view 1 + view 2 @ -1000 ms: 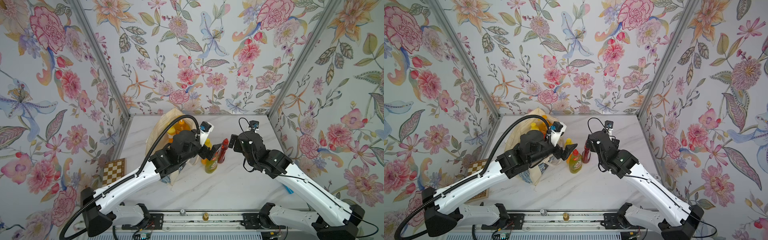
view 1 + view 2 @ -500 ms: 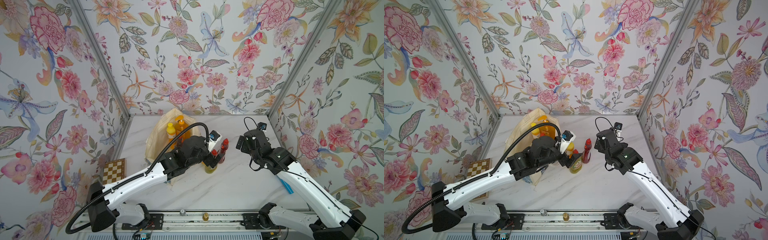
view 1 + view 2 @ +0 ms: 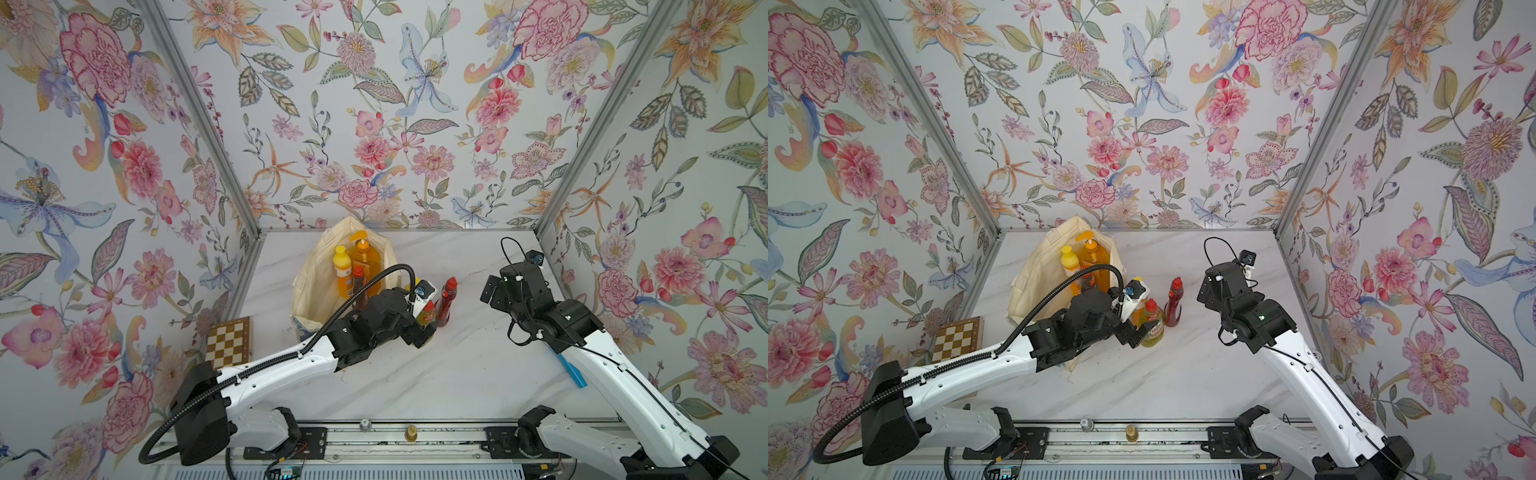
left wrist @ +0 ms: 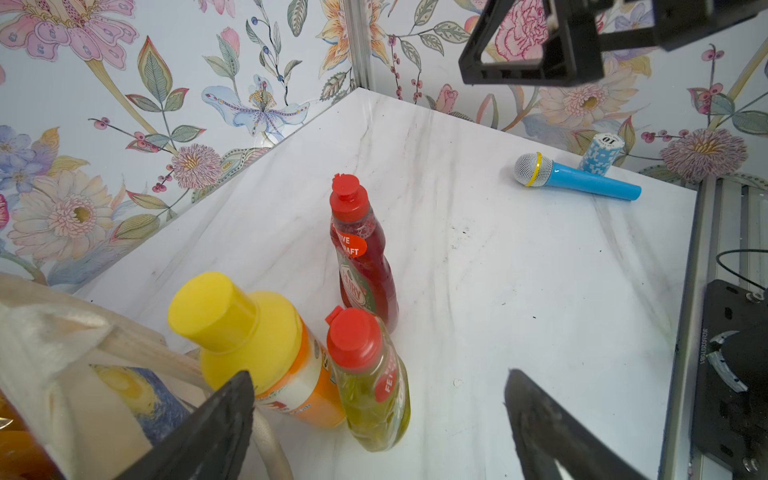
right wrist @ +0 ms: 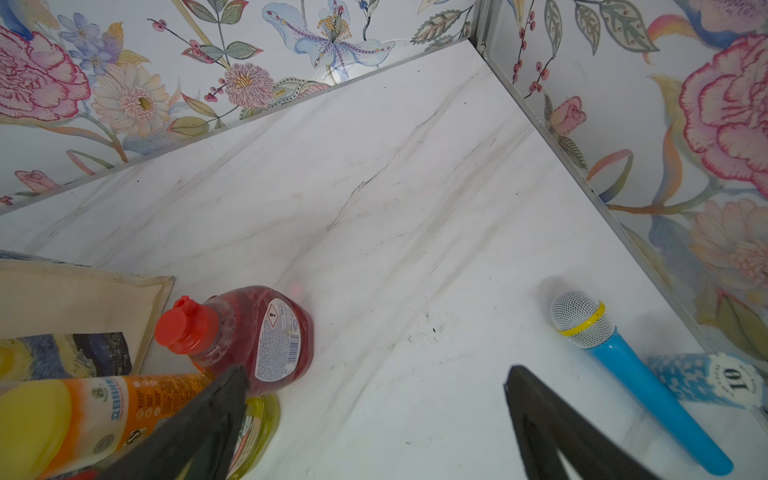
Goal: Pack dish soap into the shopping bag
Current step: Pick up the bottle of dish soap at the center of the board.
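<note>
Top views first, Mia asks: where does the dish soap stand?
Jon: In both top views the shopping bag [image 3: 309, 286] stands open just left of centre. Inside it are the amber pump bottle [image 3: 363, 259], the bagged orange bottle [image 3: 341, 272] and the bagged dark-red bottle [image 3: 358, 284]. Right of the bag, on the marble table [image 3: 457, 374], the green bottle [image 3: 1152, 328] and the loose dark-red bottle [image 3: 1174, 305] stand upright, side by side.
Mia: And the grippers there?
Jon: The left gripper [image 3: 1136, 333] hangs well above the table, close to the green bottle. Whether it touches I cannot tell. The right gripper [image 3: 1204, 293] hangs right of the loose dark-red bottle, apart from it, with nothing in it.
Mia: Left wrist view?
Jon: The left gripper [image 4: 378, 374] has its jaws spread wide and grips nothing. The green bottle [image 4: 374, 386] stands in line with the gap between the fingers [image 4: 216, 424]. The loose orange bottle [image 4: 266, 349] stands just beside it, next to the bag and one finger. The loose dark-red bottle stands beyond the green one.
Mia: Right wrist view?
Jon: The right gripper [image 5: 376, 370] is wide open too, and empty. The loose dark-red bottle [image 5: 257, 332] is just past one fingertip, with the orange and green ones by that same finger. A blue toy microphone [image 5: 631, 374] lies off by the other finger, beside a stack of blue chips [image 5: 715, 378]
</note>
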`<state>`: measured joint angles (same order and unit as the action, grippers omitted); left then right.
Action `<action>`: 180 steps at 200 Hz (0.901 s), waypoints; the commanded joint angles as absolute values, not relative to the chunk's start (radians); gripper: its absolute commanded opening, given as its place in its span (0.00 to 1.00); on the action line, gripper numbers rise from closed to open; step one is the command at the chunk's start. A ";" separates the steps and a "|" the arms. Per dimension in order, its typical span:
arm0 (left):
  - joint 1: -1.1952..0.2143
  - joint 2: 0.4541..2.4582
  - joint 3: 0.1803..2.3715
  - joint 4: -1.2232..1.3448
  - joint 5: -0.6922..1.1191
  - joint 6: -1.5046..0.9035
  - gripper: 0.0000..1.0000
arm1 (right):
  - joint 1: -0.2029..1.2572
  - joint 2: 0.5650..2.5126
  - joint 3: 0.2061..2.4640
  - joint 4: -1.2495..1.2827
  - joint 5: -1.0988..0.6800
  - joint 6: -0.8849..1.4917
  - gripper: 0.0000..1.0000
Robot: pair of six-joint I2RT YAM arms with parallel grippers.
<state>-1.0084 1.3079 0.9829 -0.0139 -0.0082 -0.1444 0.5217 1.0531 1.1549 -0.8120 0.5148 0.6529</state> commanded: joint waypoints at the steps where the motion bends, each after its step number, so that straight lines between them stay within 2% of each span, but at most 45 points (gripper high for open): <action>1: -1.015 1.266 0.943 0.068 -0.008 -0.119 0.95 | 0.515 1.058 1.145 -0.831 0.503 0.664 0.99; 58: -1.001 1.262 0.894 0.097 0.040 -0.128 0.93 | 0.514 1.063 1.144 -0.830 0.492 0.667 0.99; 180: -0.927 1.327 0.948 0.046 0.142 -0.245 0.87 | 0.509 1.081 1.143 -0.831 0.489 0.662 0.99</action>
<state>-0.9394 1.2984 0.9157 0.0868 0.1230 -0.2096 0.5144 1.0760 1.1545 -0.8116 0.4889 0.6529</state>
